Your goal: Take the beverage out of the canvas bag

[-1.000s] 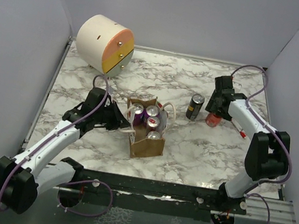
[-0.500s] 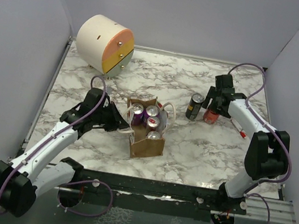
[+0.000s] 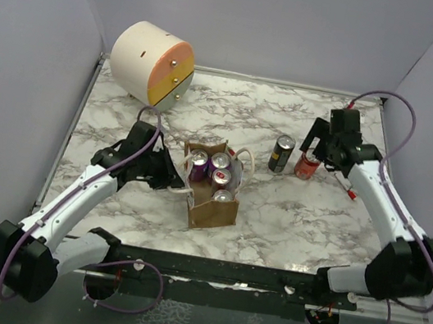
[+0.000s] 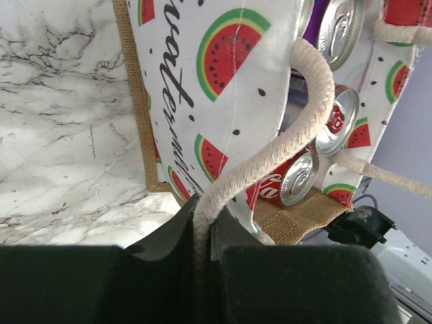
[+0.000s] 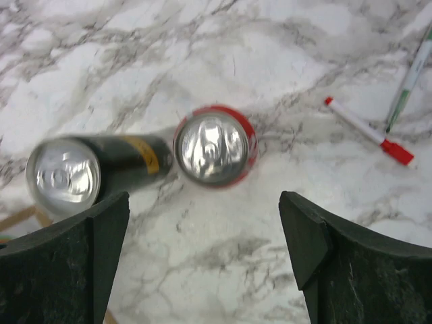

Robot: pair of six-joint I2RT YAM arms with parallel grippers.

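Observation:
The tan canvas bag (image 3: 211,204) stands mid-table with several cans (image 3: 220,176) inside. In the left wrist view its watermelon-print side (image 4: 223,74) and a red cola can (image 4: 297,179) show. My left gripper (image 3: 174,178) is shut on the bag's white rope handle (image 4: 270,162) at the bag's left side. A red can (image 3: 306,165) and a black can (image 3: 282,153) stand upright on the marble right of the bag. My right gripper (image 3: 317,144) is open and empty, raised above the red can (image 5: 214,146), with the black can (image 5: 88,172) to its left.
A cream-and-orange drum (image 3: 150,64) stands at the back left. A red-capped marker (image 5: 370,131) and a green pen (image 5: 410,77) lie right of the red can. Grey walls close in the marble table (image 3: 290,216) on three sides.
My right gripper has let go of the red can, which now stands beside the black can, and has lifted up and back. The left gripper keeps its hold on the rope handle.

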